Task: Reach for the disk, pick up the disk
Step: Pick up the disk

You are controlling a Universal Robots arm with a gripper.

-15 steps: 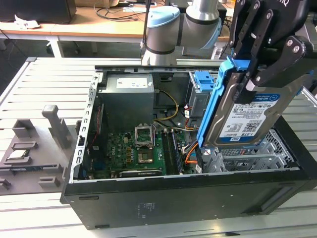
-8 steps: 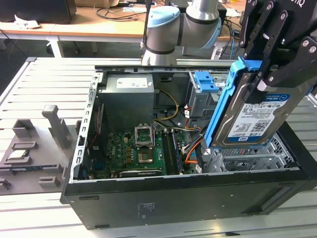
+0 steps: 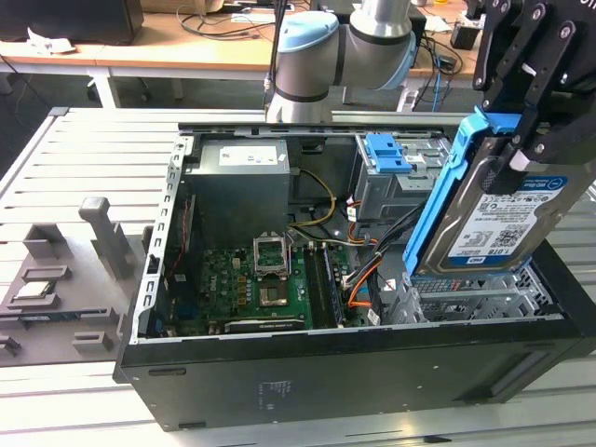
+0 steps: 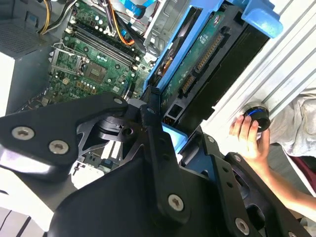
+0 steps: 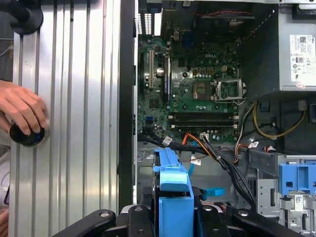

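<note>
Above the open computer case [image 3: 279, 391] with its green board [image 3: 251, 289], my hand [image 3: 531, 112] squeezes the disk [image 3: 494, 219] tight.

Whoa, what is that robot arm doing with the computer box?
The robot's gripper is clamped on the disk, a silver hard drive with blue rails, and holds it tilted above the open computer case. Inside the case you can see the green motherboard and a blue latch on the drive cage. A person's hand rests on a black knob on the table beside the case.
</note>
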